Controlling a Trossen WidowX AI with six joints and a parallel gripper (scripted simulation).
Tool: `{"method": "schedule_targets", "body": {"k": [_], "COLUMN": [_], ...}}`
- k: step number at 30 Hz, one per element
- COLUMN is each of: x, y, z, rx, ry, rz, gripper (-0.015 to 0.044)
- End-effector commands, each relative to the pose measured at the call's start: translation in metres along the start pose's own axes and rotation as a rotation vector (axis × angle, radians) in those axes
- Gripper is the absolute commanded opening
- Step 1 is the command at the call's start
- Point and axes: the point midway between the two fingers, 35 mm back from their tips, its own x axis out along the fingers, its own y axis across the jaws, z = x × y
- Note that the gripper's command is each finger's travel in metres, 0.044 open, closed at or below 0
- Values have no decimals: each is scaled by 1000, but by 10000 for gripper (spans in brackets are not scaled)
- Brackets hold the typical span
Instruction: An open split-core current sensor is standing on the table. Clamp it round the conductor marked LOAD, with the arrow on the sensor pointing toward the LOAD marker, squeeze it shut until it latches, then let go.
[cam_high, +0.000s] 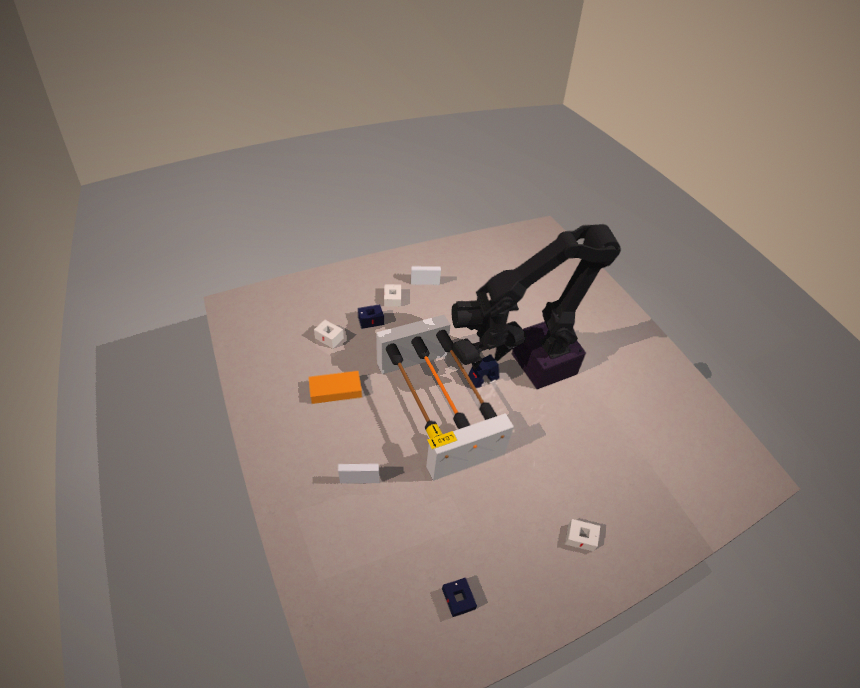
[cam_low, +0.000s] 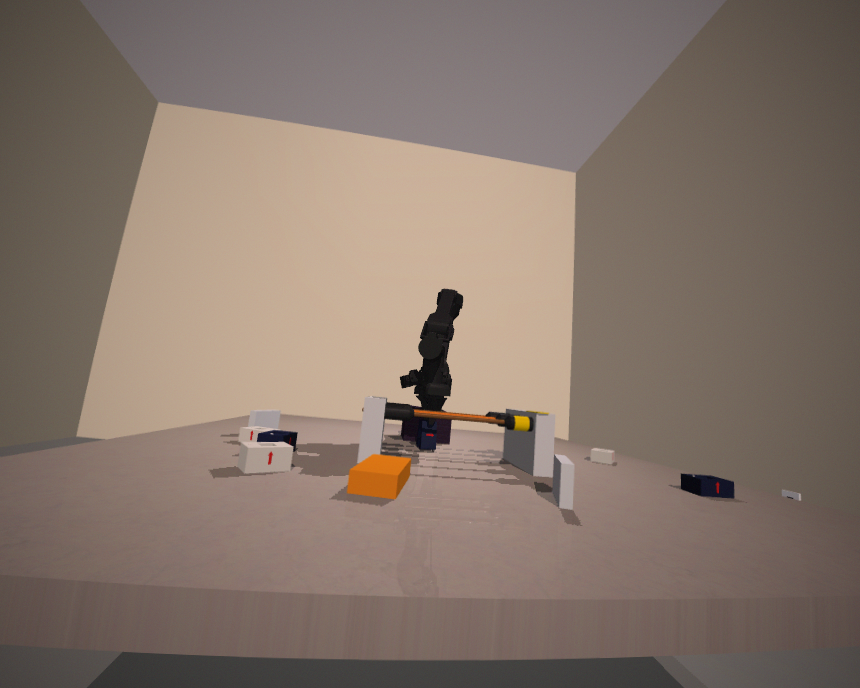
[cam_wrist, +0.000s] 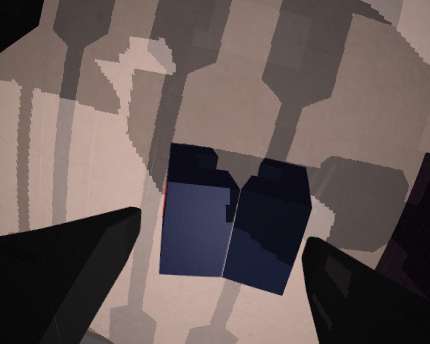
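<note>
With the jaws parted wide and nothing gripped, the open sensor (cam_high: 484, 371) (cam_low: 426, 436) (cam_wrist: 235, 225) is seen unclamped at their twelve o'clock; everything remains undone.

Lighting moderate, warm. Exterior view: far wall (cam_high: 745, 143) (cam_low: 344, 272) brightest, 12 o'clock. Table (cam_high: 609, 444) (cam_low: 286, 552) (cam_wrist: 105, 160) edges bowed, top view. Wrist view: jagged, overlapping shadows; focus crisp.

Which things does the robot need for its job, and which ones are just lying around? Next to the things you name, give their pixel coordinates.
Needed:
- open dark blue split-core sensor (cam_high: 489, 374) (cam_low: 426, 437) (cam_wrist: 197, 230)
- conductor with the yellow LOAD marker (cam_high: 413, 392)
- yellow LOAD marker (cam_high: 441, 439)

Just lying around:
- orange block (cam_high: 334, 386) (cam_low: 375, 477)
- two other dark blue sensors (cam_high: 370, 311) (cam_high: 449, 606) (cam_low: 707, 489)
- three white sensors (cam_high: 320, 330) (cam_high: 392, 301) (cam_high: 574, 539) (cam_low: 252, 459)
- two thin white blocks (cam_high: 426, 275) (cam_high: 358, 472) (cam_low: 563, 482)
</note>
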Motion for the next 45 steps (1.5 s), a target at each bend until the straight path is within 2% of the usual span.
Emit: {"method": "schedule_targets", "body": {"k": [1,19,27,45], "x": [4,1,-25,-113], "y": [-3,0,6,10], "z": [0,0,2,3], "rx": [7,0,1,6], "ry": [-3,0,-1,-3], "rz": [-10,0,-2,-8], "gripper": [320,200,0,0]}}
